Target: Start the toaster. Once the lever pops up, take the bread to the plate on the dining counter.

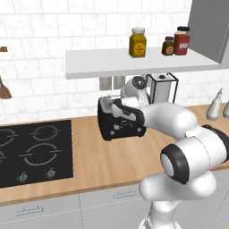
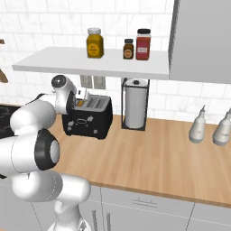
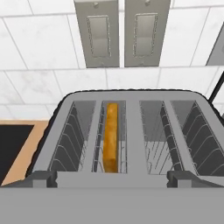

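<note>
A kitchen: hob (image 1: 35, 152), tiled wall (image 1: 49, 36), wooden counter (image 2: 149, 153)

The toaster (image 2: 88, 118) stands on the tabletop (image 2: 149, 153), against the wall. In the hand view the bread (image 3: 111, 136) sits in its second slot from the left. The cooktop (image 1: 33, 152) lies left of the toaster, the paper towel holder (image 2: 135, 103) right of it, the shelf (image 2: 94, 63) with jars above it.

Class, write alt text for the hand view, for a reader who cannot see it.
A thin golden-brown slice of bread stands upright in the second slot from the left of a black four-slot toaster, seen from above. Behind it, two grey wall switches sit on white tiles.
</note>
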